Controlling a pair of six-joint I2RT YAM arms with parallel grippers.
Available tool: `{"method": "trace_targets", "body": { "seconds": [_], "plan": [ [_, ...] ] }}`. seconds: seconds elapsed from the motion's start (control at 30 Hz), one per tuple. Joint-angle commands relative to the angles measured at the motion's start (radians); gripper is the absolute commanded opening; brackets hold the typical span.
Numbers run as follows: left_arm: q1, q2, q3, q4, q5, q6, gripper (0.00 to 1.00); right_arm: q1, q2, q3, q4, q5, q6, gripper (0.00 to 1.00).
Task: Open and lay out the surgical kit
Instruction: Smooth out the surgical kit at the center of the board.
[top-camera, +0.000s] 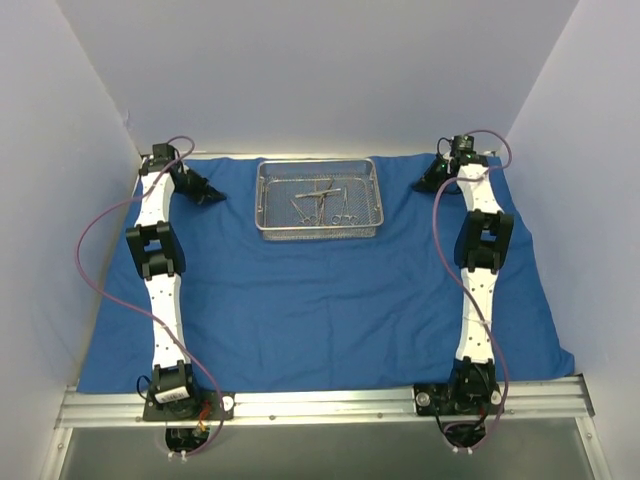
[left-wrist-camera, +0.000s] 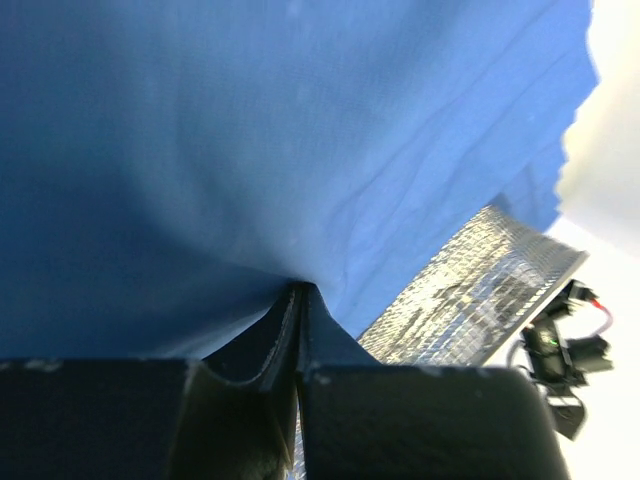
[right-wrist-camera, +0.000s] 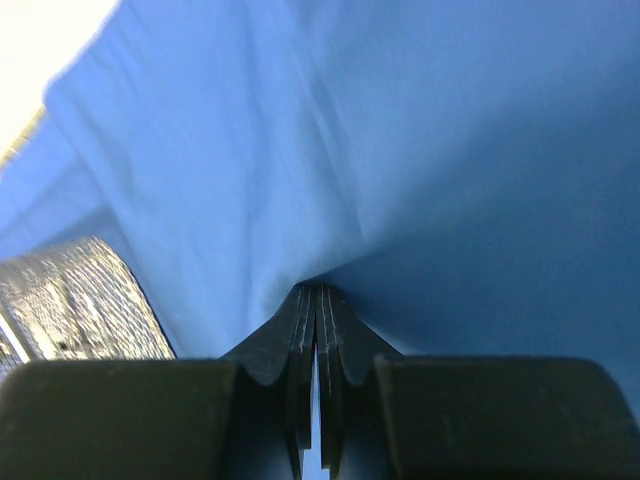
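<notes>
The royal-blue cloth wrap (top-camera: 320, 310) lies spread flat over the table. On its far middle stands the silver wire-mesh tray (top-camera: 320, 233), holding several steel ring-handled instruments (top-camera: 320, 205). My left gripper (top-camera: 208, 191) is down at the cloth's far left, just left of the tray. In the left wrist view it (left-wrist-camera: 299, 288) is shut, with the cloth (left-wrist-camera: 250, 130) puckering at its tips and the tray (left-wrist-camera: 470, 290) to the right. My right gripper (top-camera: 429, 182) is at the far right. In the right wrist view it (right-wrist-camera: 318, 290) is shut on a pinch of cloth (right-wrist-camera: 400, 150), with the tray (right-wrist-camera: 80, 300) at left.
White walls close in the table at the back and on both sides. An aluminium rail (top-camera: 320, 405) runs along the near edge and carries both arm bases. Purple cables (top-camera: 85, 250) loop beside each arm. The right arm's wrist (left-wrist-camera: 560, 350) shows beyond the tray in the left wrist view.
</notes>
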Motion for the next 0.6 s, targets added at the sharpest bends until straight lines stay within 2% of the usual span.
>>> {"method": "trace_targets", "body": {
  "seconds": [0.0,0.1,0.17,0.27,0.3,0.37,0.47,0.5,0.57],
  "plan": [
    [0.006,0.104,0.046,0.062,-0.028,-0.047,0.05,-0.015,0.193,0.092,-0.149,0.088,-0.009,0.0],
    [0.019,0.098,0.047,0.114,0.012,-0.072,0.05,-0.015,0.248,0.218,-0.121,0.019,0.016,0.0],
    [0.024,0.074,0.064,0.129,0.02,-0.063,0.06,-0.014,0.224,0.243,-0.083,-0.013,0.021,0.0],
    [0.024,-0.053,0.038,0.144,0.007,-0.012,0.09,-0.006,0.043,0.127,0.055,-0.041,0.033,0.0],
    [0.026,-0.142,-0.01,0.146,-0.014,0.03,0.11,-0.007,-0.054,0.098,0.086,-0.036,0.037,0.0],
    [0.029,-0.251,-0.055,0.107,-0.043,0.074,0.14,-0.013,-0.142,0.027,0.094,-0.03,0.045,0.0],
    [0.027,-0.32,-0.089,0.014,-0.091,0.12,0.15,-0.015,-0.285,-0.074,0.065,-0.023,0.038,0.0],
    [0.026,-0.369,-0.157,0.008,-0.112,0.115,0.15,-0.017,-0.348,-0.112,0.037,-0.009,0.036,0.0],
    [0.013,-0.414,-0.218,-0.009,-0.123,0.104,0.14,-0.017,-0.408,-0.258,0.026,-0.018,0.042,0.0]
  ]
}}
